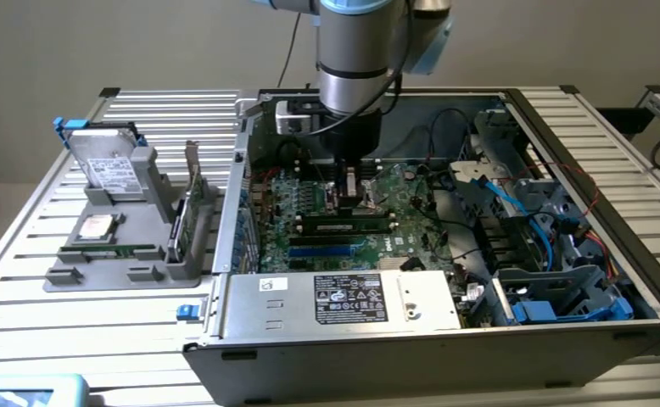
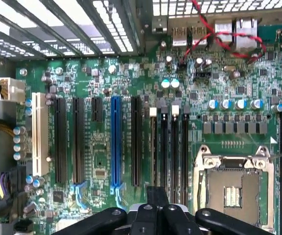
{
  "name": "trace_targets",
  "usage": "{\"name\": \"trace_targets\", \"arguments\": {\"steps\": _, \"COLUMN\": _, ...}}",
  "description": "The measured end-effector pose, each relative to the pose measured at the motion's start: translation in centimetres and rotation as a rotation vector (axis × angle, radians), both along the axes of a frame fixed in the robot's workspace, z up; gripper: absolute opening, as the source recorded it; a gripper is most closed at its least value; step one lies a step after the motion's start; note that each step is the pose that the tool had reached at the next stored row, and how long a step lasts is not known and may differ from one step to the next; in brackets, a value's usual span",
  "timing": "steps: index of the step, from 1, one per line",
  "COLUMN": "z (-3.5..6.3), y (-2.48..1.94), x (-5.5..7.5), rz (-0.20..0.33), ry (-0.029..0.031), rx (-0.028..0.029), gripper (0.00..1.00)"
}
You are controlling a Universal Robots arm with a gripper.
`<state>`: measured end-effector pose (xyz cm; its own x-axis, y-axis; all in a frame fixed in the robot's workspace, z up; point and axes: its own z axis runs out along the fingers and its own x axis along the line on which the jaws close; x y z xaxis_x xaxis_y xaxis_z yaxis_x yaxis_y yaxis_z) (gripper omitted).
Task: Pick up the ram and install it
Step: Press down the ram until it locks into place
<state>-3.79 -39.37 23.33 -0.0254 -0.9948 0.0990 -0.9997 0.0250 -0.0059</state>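
The ram [image 1: 109, 252], a long thin green stick, lies flat on the grey holder [image 1: 92, 275] outside the case, at the exterior view's left. A similar green stick with black chips [image 1: 347, 227] stands in a slot on the motherboard [image 1: 404, 191]. My gripper [image 1: 350, 197] hangs inside the open computer case, just behind that seated stick and low over the board. In the wrist view the gripper [image 2: 156, 200] is shut, its black fingertips pressed together with nothing seen between them. They hover at the end of the row of black memory slots [image 2: 174, 147], beside the CPU socket [image 2: 231, 188].
The grey holder also carries a hard drive [image 1: 109, 165], a square silver chip [image 1: 96, 226] and an upright green card [image 1: 192, 199]. Inside the case are a power supply [image 1: 342, 298], blue and black cables [image 1: 522, 208] and a drive cage [image 1: 562, 297]. Long expansion slots [image 2: 77, 142] line the board.
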Motion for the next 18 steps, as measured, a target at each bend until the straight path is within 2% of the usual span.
{"name": "trace_targets", "arguments": {"steps": 5, "z": -0.04, "y": 0.00, "x": -1.4, "rz": 0.000, "ry": -0.0044, "rx": 0.0000, "gripper": 0.11}}
{"name": "trace_targets", "arguments": {"steps": 9, "z": -0.32, "y": 0.00, "x": -1.8, "rz": 0.000, "ry": -0.0147, "rx": 0.0000, "gripper": 0.11}}
{"name": "trace_targets", "arguments": {"steps": 18, "z": -0.52, "y": 0.06, "x": -2.3, "rz": -0.001, "ry": -0.0178, "rx": 0.0001, "gripper": 0.11}}
